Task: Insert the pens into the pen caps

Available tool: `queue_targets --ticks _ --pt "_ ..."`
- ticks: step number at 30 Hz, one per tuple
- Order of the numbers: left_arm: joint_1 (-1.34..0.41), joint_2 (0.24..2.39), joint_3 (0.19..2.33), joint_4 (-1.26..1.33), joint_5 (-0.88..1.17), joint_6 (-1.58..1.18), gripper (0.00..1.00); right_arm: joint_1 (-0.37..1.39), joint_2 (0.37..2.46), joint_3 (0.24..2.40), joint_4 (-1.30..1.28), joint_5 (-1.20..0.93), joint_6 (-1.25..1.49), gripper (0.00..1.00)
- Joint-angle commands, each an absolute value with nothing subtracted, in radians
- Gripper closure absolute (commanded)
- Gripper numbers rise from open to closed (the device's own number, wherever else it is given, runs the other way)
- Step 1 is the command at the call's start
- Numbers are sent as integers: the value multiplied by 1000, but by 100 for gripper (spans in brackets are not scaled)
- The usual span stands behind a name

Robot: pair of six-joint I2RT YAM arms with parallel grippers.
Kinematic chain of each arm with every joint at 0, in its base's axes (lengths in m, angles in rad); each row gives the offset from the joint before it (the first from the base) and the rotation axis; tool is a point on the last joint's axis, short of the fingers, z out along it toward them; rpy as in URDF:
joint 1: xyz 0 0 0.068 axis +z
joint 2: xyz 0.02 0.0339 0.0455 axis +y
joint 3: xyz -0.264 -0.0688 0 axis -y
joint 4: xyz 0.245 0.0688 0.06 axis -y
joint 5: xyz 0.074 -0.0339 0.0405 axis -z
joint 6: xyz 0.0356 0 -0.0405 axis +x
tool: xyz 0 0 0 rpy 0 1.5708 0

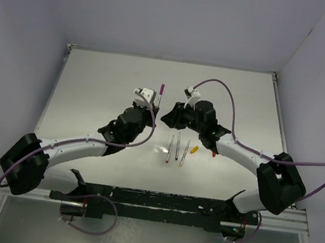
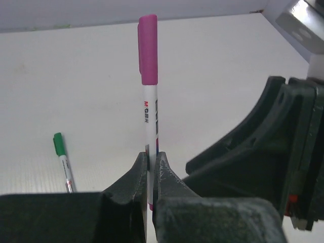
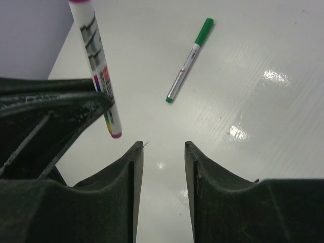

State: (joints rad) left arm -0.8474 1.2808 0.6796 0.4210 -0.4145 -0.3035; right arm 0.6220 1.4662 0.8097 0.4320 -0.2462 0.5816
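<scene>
Lying nearest the arm bases on the white tabletop [image 1: 95, 88], three thin silver-grey stick pens [image 1: 177, 148] rest side by side. A small yellow-orange bullet-shaped plastic cap [image 1: 194, 149] sits just to their right. Beyond them, the left claw [image 2: 151, 158] is clamped tight on the lower barrel of a white pen with a magenta cap [image 2: 150, 109], holding it clear of the tabletop with the capped end pointing away from the claw. The right claw [image 3: 162, 152] sits just beside it, jaws parted with nothing between them. The magenta pen's coloured bottom end hangs just ahead of one of its fingers [image 3: 132, 167], apart from it. Past the claws in both wrist views, a slim silver-grey pen wearing a green cap [image 3: 188, 63] lies flat on the tabletop, apart from both claws.
</scene>
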Motion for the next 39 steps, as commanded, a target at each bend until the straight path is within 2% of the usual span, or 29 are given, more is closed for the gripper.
queue_targets --ticks 1,13,22,32,39 --pt "-841 1325 724 445 -535 -335 100 624 1370 853 341 -177 523 59" --pt "-748 1570 941 42 -590 -589 100 624 1214 797 145 30 498 58" --pt "-678 1759 1071 -80 -499 -616 98 624 1169 753 115 46 510 58" --pt "-634 1848 1116 -120 -452 -597 97 623 1187 742 122 36 519 58" --pt "-633 1880 1132 -150 -445 -602 89 624 1199 741 129 26 520 58"
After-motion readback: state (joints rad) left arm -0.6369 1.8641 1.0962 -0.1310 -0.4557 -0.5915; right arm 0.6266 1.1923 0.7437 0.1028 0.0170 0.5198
